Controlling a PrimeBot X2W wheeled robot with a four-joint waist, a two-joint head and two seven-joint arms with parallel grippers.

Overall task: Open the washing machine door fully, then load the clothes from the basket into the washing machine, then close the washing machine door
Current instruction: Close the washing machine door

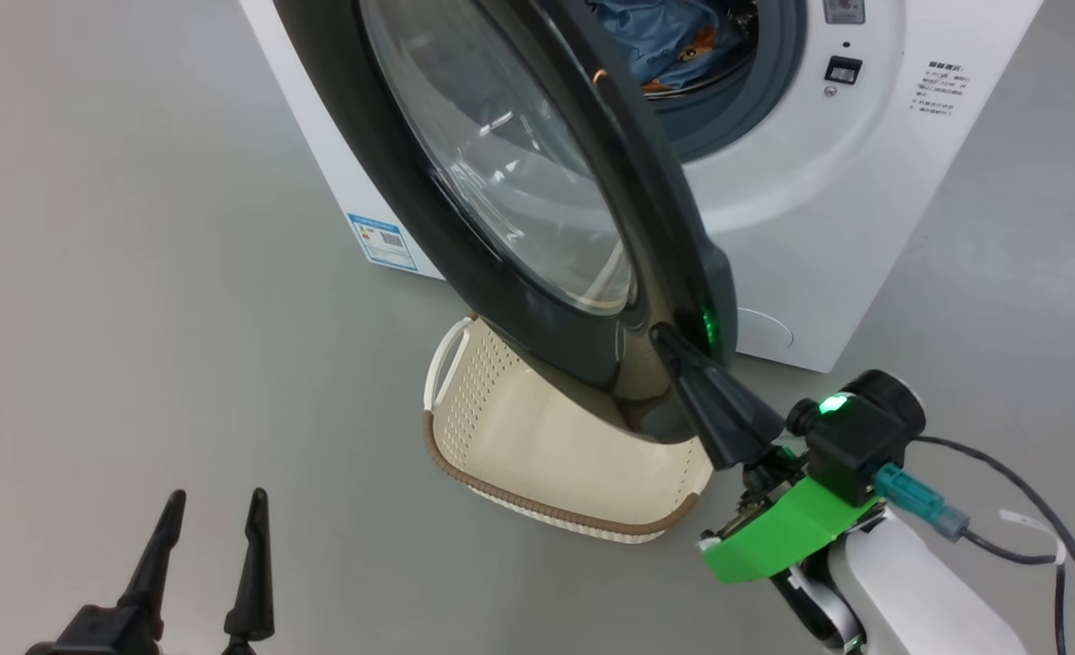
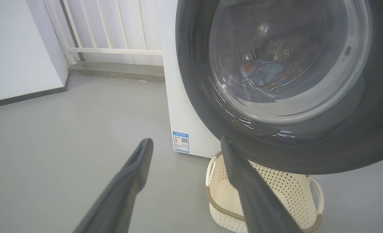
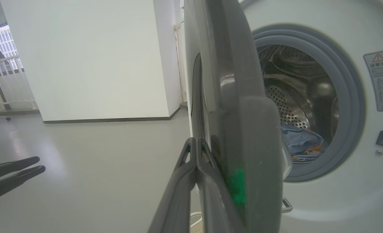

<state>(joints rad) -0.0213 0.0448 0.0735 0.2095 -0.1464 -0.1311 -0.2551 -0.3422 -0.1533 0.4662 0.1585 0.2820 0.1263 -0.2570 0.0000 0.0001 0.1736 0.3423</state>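
Closed right gripper (image 1: 663, 338) touches the washing machine door (image 1: 501, 164), which overhangs the basket (image 1: 465, 382).

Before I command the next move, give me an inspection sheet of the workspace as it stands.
Surface: smooth grey floor.
Job's things: washing machine with its door partly open; clothes lie in the drum; basket stands empty on the floor beneath the door.
Clutter: nothing seen.
End effectors: right end effector shut, tips at the door's lower edge; left end effector open, apart from everything, holding nothing.
Cables: black cable loops from the right wrist.
Surroundings: white wall; white railing beyond the machine.
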